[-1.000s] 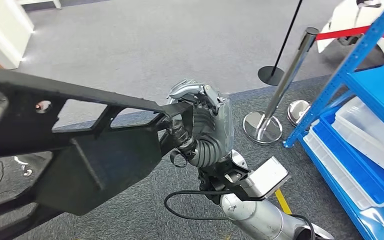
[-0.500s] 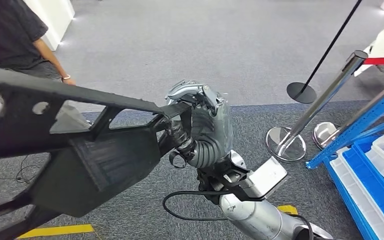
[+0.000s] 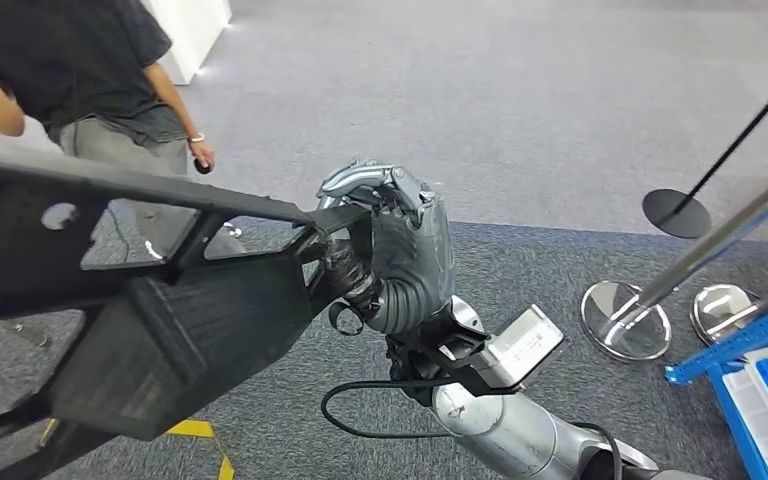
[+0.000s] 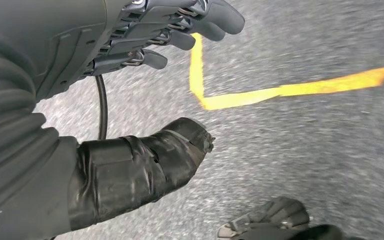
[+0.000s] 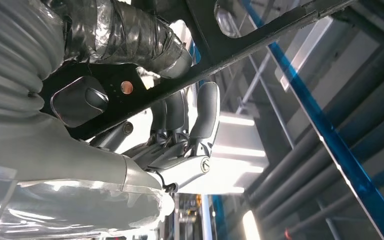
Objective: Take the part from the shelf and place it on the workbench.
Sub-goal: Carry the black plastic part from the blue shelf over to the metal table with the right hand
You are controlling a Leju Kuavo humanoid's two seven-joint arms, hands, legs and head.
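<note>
Carry phase: right hand (image 3: pixel 392 240) grips large black rigid plastic frame part (image 3: pixel 160 310) at end strut.
Part looks stiff, bulky, end-heavy; grip nearer centre advised. Left hand (image 4: pixel 145 45) empty, fingers apart.

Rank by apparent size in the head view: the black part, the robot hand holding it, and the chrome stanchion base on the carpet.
1. Black part, largest, though it is nearest the camera.
2. Right robot hand.
3. Chrome stanchion base, smallest, but farther off, so true size is unsure.
</note>
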